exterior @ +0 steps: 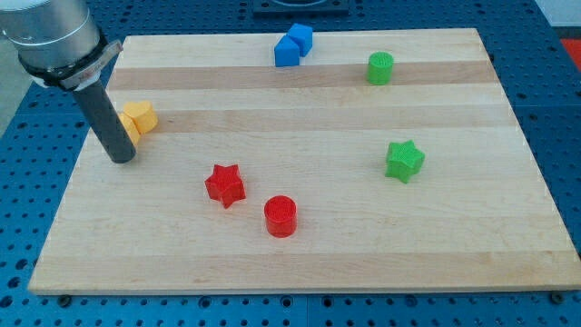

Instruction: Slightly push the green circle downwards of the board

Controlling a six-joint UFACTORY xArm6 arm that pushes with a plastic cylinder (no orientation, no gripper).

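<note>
The green circle [380, 68] stands near the board's top edge, right of centre. My tip [122, 158] rests on the board at the view's left, far from the green circle and just below-left of the yellow blocks [137, 119]. The rod rises up-left from the tip to the arm's grey end.
Two blue blocks [292, 45] sit together at the top centre. A green star [404, 161] lies at the right, below the green circle. A red star [225, 185] and a red circle [280, 216] lie at lower centre. The wooden board [318, 263] sits on a blue perforated table.
</note>
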